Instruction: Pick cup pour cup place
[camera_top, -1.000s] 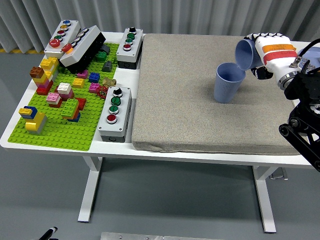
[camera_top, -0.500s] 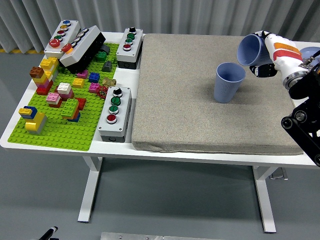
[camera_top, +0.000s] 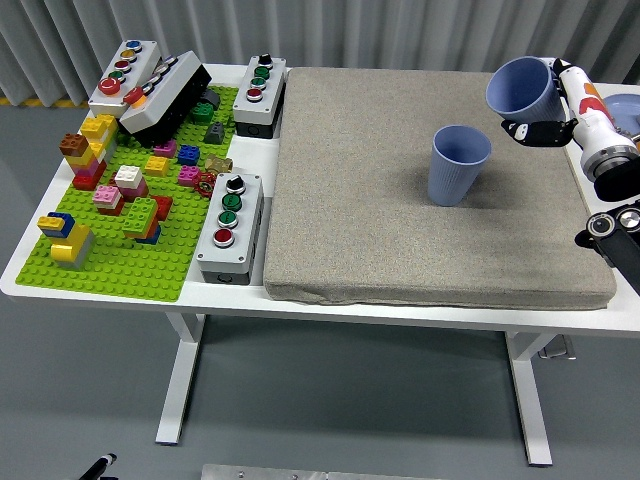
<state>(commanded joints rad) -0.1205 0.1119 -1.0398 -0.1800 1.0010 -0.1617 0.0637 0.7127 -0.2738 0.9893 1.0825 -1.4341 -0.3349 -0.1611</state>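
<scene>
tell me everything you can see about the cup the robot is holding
The held cup is a plain blue-lilac tumbler, looking like matte plastic, with a wide round rim tapering to its base. The right hand grips it from the right, lifted above the grey mat, mouth tilted up and left. It hangs up and right of the standing cup, not touching it. Contents cannot be seen.

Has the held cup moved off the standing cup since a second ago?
Yes. The held cup, gripped by the right hand, has swung up, right and back toward upright, away from the standing cup, which stayed put.
</scene>
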